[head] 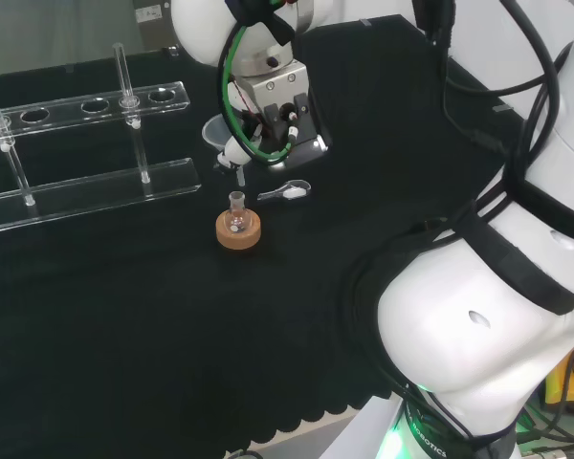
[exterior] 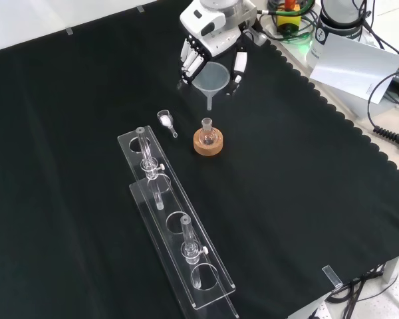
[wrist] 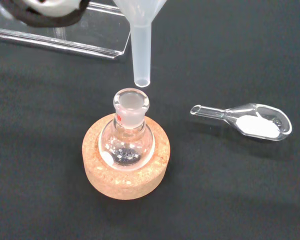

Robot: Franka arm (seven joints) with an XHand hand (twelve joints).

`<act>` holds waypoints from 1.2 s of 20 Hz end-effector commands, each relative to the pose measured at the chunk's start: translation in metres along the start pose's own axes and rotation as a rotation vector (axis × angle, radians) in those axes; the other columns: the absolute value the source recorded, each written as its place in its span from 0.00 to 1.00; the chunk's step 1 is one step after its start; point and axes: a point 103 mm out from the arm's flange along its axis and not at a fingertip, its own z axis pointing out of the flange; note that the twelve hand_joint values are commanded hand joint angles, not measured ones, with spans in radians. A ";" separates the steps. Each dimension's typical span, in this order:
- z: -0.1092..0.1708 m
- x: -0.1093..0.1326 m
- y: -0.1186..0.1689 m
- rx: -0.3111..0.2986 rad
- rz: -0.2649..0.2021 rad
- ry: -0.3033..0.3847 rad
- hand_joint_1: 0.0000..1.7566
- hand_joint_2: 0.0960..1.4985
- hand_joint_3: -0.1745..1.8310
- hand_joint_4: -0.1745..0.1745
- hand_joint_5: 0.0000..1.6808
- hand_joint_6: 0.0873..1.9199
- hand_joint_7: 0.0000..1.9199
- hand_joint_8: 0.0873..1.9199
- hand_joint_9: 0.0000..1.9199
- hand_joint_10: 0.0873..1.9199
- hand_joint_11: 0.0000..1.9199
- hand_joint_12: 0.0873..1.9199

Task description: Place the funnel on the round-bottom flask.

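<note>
Funnel (wrist: 141, 40) stem hangs just above the round-bottom flask (wrist: 127, 135) neck on its cork ring (wrist: 125, 172), pinched in the hand (exterior: 213, 46); it should centre, then descend straight.

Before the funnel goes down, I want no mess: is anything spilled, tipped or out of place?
Nothing stands out. The flask sits upright in its cork ring, the powder stays inside the glass scoop, and the funnel hangs upright in the hand, above the flask's neck.

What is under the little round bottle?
A cork ring sits under the round-bottom flask, cupping its belly. The flask's very bottom and the cloth beneath are hidden by the ring.
</note>
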 end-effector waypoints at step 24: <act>0.021 0.004 0.018 0.001 -0.018 0.023 0.42 0.47 0.31 0.20 0.31 0.03 0.32 0.37 0.57 0.19 0.50 0.49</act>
